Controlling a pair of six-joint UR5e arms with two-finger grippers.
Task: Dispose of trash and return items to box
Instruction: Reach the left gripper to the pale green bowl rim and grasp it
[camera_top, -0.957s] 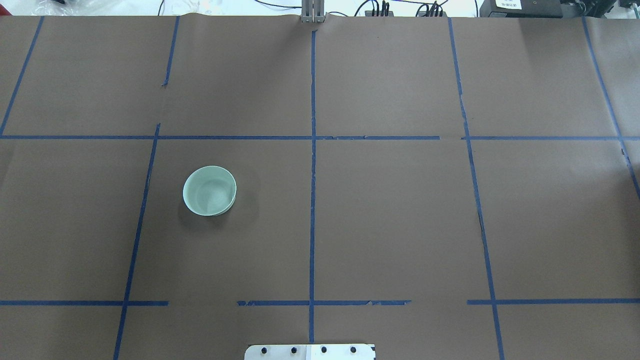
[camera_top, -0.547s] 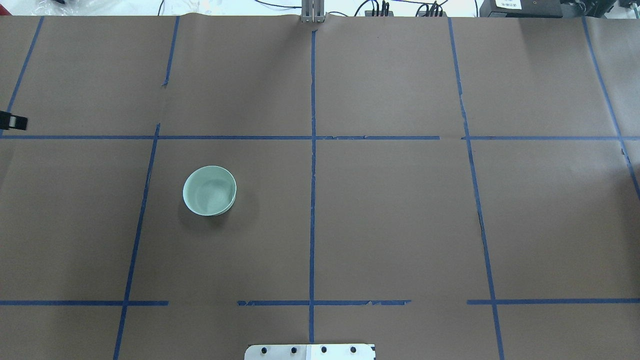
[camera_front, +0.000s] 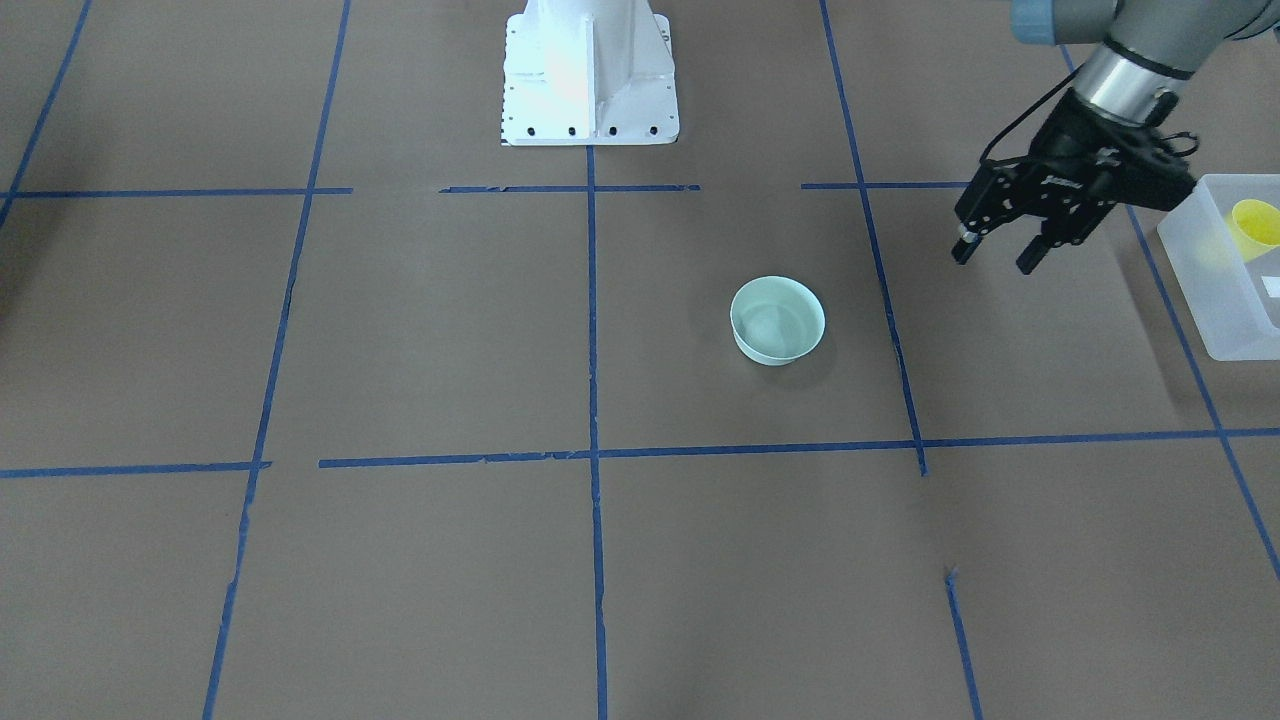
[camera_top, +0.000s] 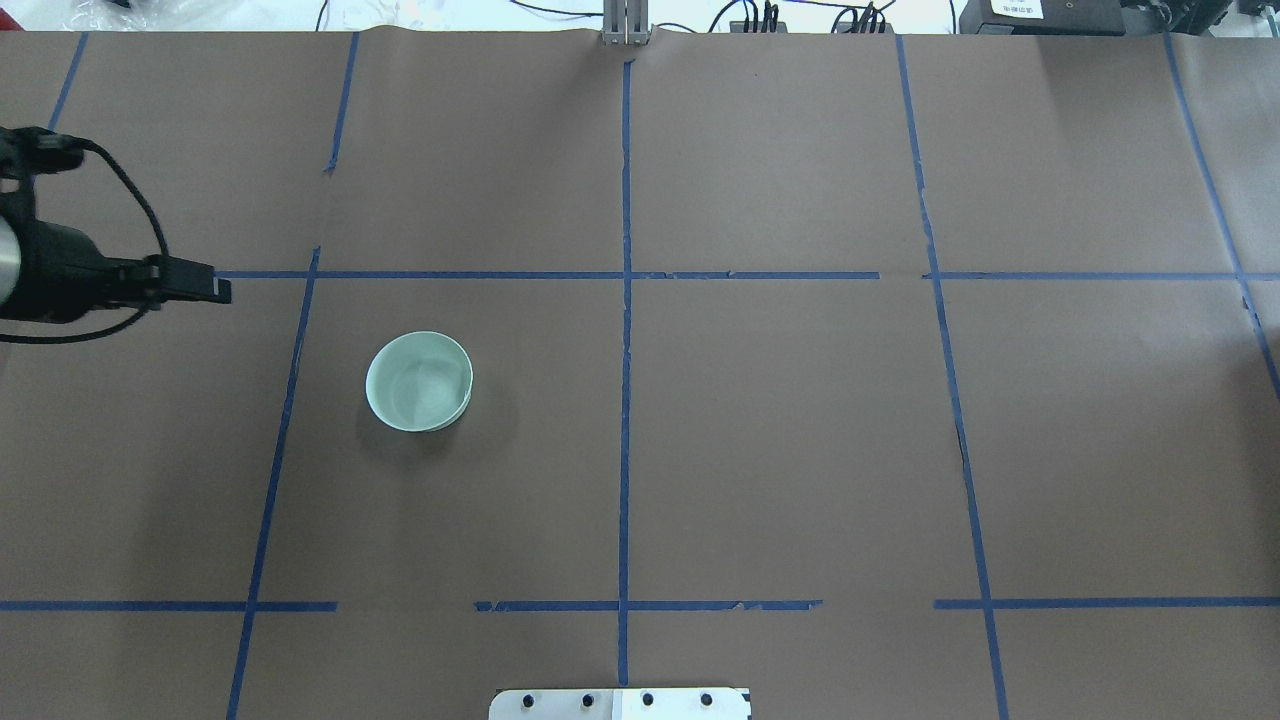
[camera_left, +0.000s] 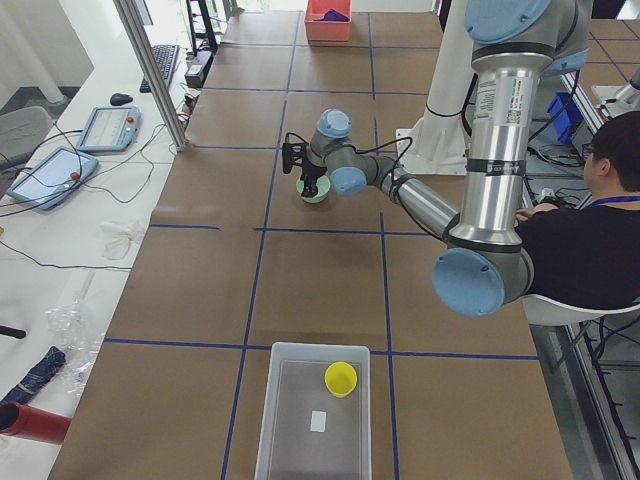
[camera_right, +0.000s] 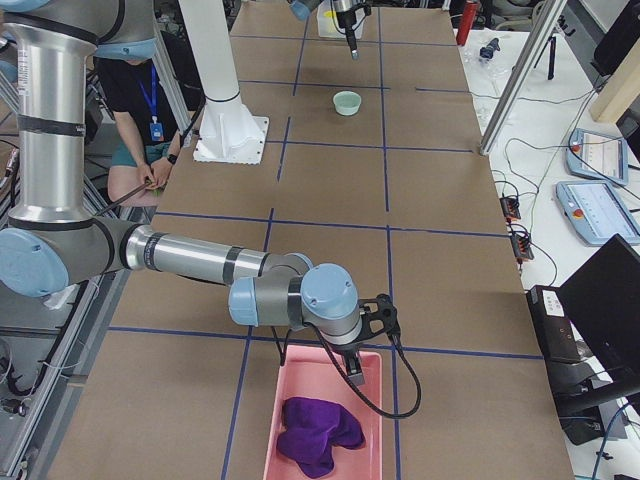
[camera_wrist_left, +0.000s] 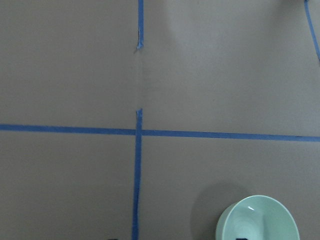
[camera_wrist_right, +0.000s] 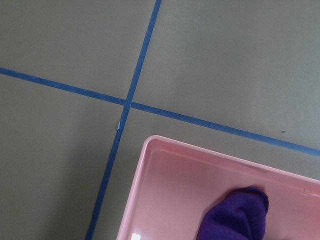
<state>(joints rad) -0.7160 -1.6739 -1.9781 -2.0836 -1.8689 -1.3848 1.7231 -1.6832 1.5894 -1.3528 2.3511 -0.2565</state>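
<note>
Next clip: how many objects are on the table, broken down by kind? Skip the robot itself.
mint-green bowl: 1
yellow cup: 1
frosted bin: 1
pink tray: 1
purple cloth: 1
Total: 5

On the table (camera_front: 400, 330), in the robot's left half: pale mint-green round plastic bowl (camera_front: 777, 320). At the left end: translucent frosted-white rectangular plastic bin (camera_front: 1203, 283), with small yellow plastic tumbler cup (camera_front: 1255, 228) inside. Between bowl and bin, touching neither: left end effector (camera_front: 995, 260). At the right end: pink plastic tray (camera_wrist_right: 170, 190) holding purple cloth (camera_wrist_right: 235, 215).
</note>
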